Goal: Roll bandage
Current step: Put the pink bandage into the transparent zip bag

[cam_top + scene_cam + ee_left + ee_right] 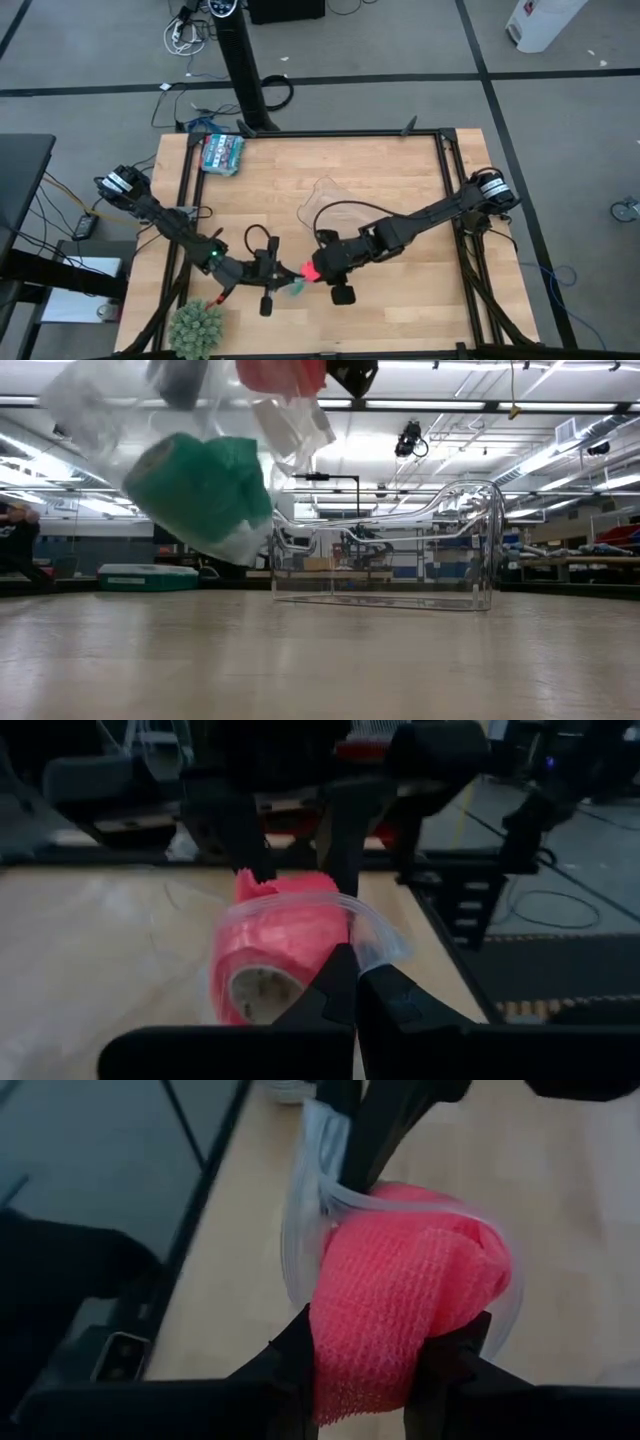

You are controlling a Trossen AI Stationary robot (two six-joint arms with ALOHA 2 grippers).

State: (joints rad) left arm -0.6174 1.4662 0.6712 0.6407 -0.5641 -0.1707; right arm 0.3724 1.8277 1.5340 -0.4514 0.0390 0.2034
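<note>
The bandage, a chunky pink-red roll [311,270], sits in the mouth of a clear plastic bag [250,535] held up over the table's near middle. A teal roll [195,485] lies in the bag's bottom, which hangs clear of the table. My left gripper [283,276] is shut on the bag's rim, on the roll's left. My right gripper [318,268] is shut on the pink roll from the right. The left wrist view shows the roll's cardboard core [262,990] and the right gripper's fingers [340,830] behind it. My left gripper pinches the clear bag's rim [368,935] between its shut fingertips, coming level from the table's left. The bag hangs below the hold, clear of the table, with the teal roll in it. My right gripper pinches the pink roll's knit sides [400,1305] between its two fingers, coming from the table's right. The roll bulges out past the fingers. It is lifted clear of the table, and the bag's rim [320,1190] loops around it.
A clear plastic container [385,545] stands on the table behind the bag, at the middle in the high view [325,195]. A teal patterned box [222,152] lies at the far left and a green spiky plant [195,328] at the near left corner.
</note>
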